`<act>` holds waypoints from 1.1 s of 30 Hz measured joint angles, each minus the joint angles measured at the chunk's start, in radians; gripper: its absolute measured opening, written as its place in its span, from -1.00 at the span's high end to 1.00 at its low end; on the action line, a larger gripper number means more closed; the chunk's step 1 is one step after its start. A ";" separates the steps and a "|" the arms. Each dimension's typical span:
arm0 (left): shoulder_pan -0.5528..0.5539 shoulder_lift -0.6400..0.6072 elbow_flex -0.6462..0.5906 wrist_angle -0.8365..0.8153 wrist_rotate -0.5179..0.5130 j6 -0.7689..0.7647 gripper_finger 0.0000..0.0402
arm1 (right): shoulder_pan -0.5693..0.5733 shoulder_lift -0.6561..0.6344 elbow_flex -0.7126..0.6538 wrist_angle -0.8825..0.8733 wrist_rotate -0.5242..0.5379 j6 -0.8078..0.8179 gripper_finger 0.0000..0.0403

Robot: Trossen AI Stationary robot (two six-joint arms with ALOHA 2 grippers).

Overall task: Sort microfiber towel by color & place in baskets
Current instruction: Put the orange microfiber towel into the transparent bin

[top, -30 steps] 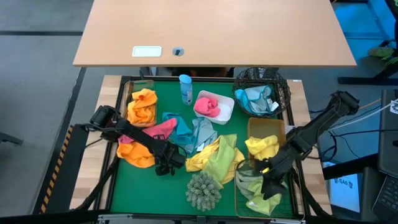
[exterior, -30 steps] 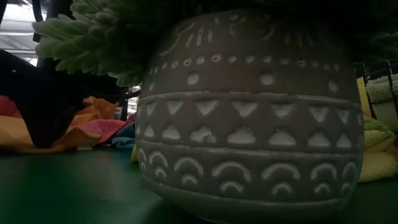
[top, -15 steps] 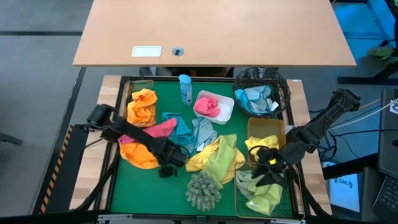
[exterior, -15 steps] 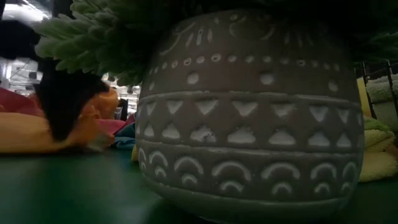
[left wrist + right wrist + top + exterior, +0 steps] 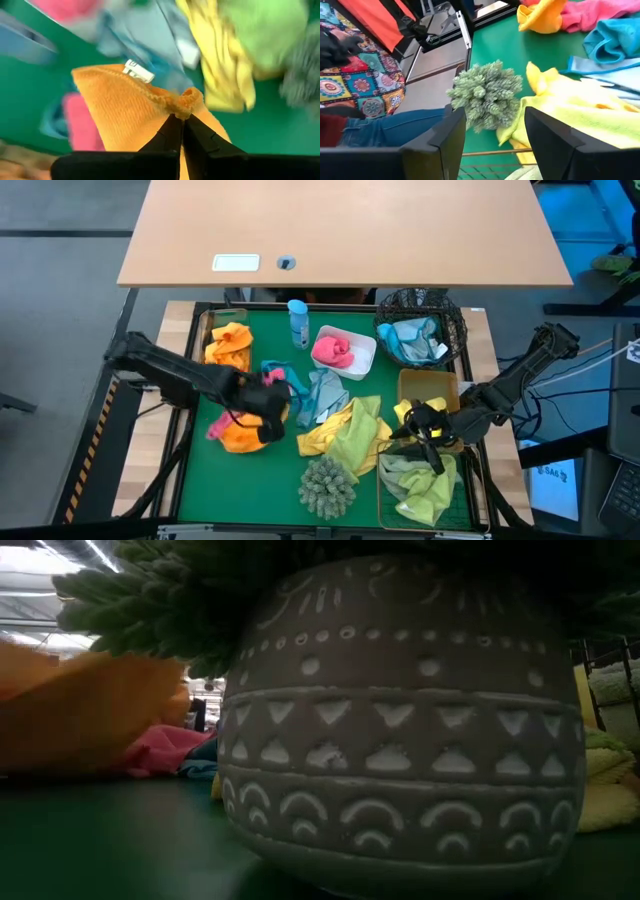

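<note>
At the high view's centre left, the left gripper (image 5: 262, 406) has its fingers pinched on an orange towel (image 5: 131, 114) (its lower edge in view). Lower right, the right gripper's (image 5: 420, 430) fingers are partly open over a gold basket (image 5: 403, 386).

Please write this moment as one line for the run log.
left gripper: shut on orange towel, lifted over green mat | right gripper: open, over gold basket, holds nothing

Overhead view straight down; low view level, close behind the patterned pot (image 5: 400, 730); wrist views near cloths
</note>
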 joint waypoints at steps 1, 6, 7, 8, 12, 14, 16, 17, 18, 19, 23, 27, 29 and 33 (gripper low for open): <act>0.008 -0.029 0.007 -0.001 -0.022 0.000 1.00 | 0.000 0.000 0.000 0.000 0.003 -0.001 0.00; 0.058 -0.156 0.027 -0.004 -0.087 0.000 1.00 | 0.000 0.000 0.000 0.000 0.003 -0.002 -0.01; 0.067 -0.180 0.031 -0.004 -0.099 0.000 1.00 | 0.000 0.000 0.000 -0.001 0.003 -0.002 0.00; 0.077 -0.203 0.035 0.000 -0.109 0.000 1.00 | 0.000 0.000 0.000 -0.001 0.003 -0.003 0.00; 0.107 -0.294 0.037 0.021 -0.155 0.000 1.00 | 0.000 0.000 0.000 -0.001 0.003 -0.026 -0.01; 0.121 -0.337 0.037 0.030 -0.187 0.000 1.00 | 0.000 0.001 0.000 -0.001 0.003 -0.049 0.00; 0.135 -0.380 0.037 0.035 -0.229 0.000 1.00 | 0.000 0.001 0.000 -0.001 0.003 -0.071 0.00; 0.144 -0.403 0.037 0.035 -0.251 0.000 1.00 | 0.000 0.001 0.000 -0.001 0.003 -0.076 0.00; 0.153 -0.422 0.037 0.037 -0.275 0.000 1.00 | 0.000 0.001 0.000 -0.001 0.003 -0.079 -0.01; 0.163 -0.442 0.037 0.044 -0.300 0.000 1.00 | 0.000 0.001 0.000 -0.001 0.003 -0.079 0.00; 0.201 -0.520 0.037 0.105 -0.417 0.028 1.00 | 0.000 0.001 0.000 -0.001 0.039 -0.080 0.00; 0.236 -0.588 0.037 0.204 -0.503 0.118 1.00 | 0.000 0.001 0.000 -0.002 0.057 -0.081 0.00; 0.251 -0.620 0.037 0.257 -0.539 0.180 1.00 | 0.000 0.001 0.000 -0.002 0.057 -0.081 0.00; 0.272 -0.673 0.037 0.370 -0.613 0.309 1.00 | 0.000 0.001 0.000 -0.003 0.057 -0.081 0.00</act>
